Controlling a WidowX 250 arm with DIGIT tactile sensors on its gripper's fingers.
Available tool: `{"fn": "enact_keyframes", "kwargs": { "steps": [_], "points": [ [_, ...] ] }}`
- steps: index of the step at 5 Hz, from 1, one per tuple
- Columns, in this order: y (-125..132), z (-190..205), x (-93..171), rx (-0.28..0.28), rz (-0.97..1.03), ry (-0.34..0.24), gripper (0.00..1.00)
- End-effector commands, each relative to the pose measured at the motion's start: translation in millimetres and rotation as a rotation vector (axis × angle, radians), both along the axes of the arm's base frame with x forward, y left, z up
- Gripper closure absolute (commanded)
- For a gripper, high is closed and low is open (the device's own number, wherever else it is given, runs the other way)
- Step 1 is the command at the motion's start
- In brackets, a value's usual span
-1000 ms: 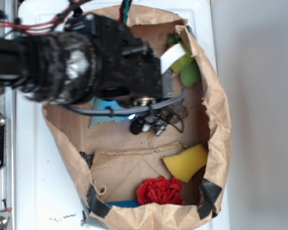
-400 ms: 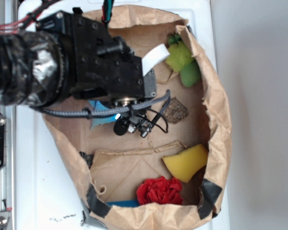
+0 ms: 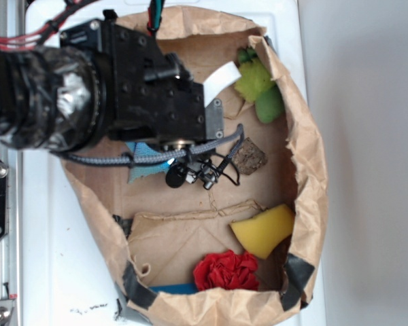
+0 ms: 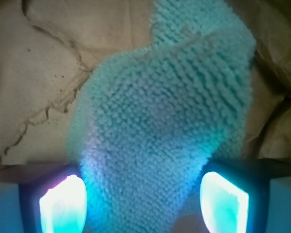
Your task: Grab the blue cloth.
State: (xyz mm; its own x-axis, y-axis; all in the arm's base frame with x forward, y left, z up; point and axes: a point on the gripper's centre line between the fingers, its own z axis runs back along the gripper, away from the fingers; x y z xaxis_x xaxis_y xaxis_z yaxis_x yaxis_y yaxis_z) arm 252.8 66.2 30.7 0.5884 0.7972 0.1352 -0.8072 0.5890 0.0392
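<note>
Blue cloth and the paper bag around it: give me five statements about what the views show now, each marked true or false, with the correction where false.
1. The blue cloth lies between the two fingertips of the gripper. True.
2. The jaws are shut tight on the cloth. False: they stand apart, one on each side of it.
3. The red ruffled fabric ball sits at the near end of the paper bag, away from the arm. True.
4. The yellow sponge lies on top of the blue cloth. False: it lies apart, near the bag's right wall.
5. The green toy is outside the bag. False: it is inside, at the far end.
</note>
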Motion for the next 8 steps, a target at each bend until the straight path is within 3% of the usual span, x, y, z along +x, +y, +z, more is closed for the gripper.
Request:
{"fn": "enact_keyframes", "kwargs": {
  "steps": [1,2,6,8],
  "points": [
    [3.9,1.1,14.3,0.028,0.019,-0.054,0.0],
    [3.8,-0.4,13.3,0.028,0.004,-0.063,1.0],
    [2.7,12.9,20.6,0.003,-0.174,-0.031,1.0],
    [-3.2,51.4,24.7,-0.052,-0.517,-0.005,1.0]
  ]
}}
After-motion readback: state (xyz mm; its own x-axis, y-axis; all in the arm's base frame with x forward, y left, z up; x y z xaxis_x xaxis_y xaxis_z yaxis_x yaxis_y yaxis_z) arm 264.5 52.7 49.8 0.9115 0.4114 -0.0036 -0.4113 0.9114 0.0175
